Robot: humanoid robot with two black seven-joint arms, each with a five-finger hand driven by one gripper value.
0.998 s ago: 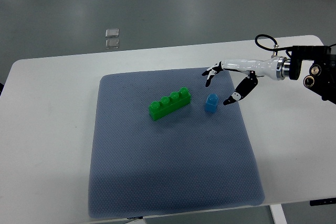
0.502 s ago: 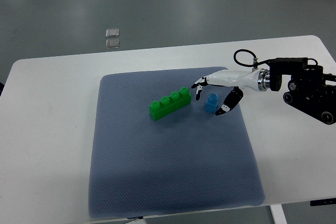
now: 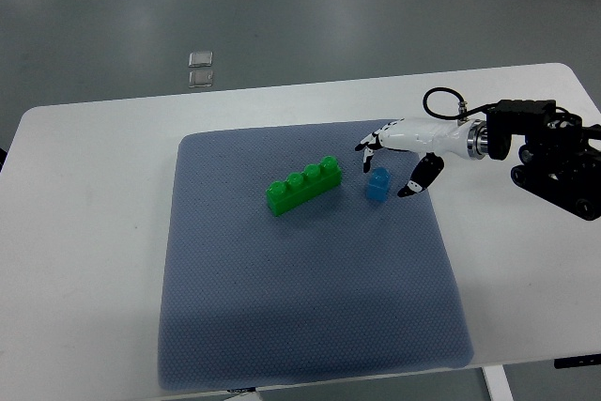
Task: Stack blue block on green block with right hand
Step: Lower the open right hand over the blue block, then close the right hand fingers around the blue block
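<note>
Grey floor behind, white table (image 3: pixel 84 232) up front with a textured blue-grey mat (image 3: pixel 300 307) on it. My right hand (image 3: pixel 399 157) hangs open around the small translucent blue plastic block (image 3: pixel 377 184), fingers spread, nothing gripped; can't quite tell if a fingertip touches it. The block sits upright on the mat, just right of the long green four-stud brick (image 3: pixel 302 185), not touching.

Small block (image 3: pixel 377 185) right of long block (image 3: pixel 302 185) (apart)
</note>
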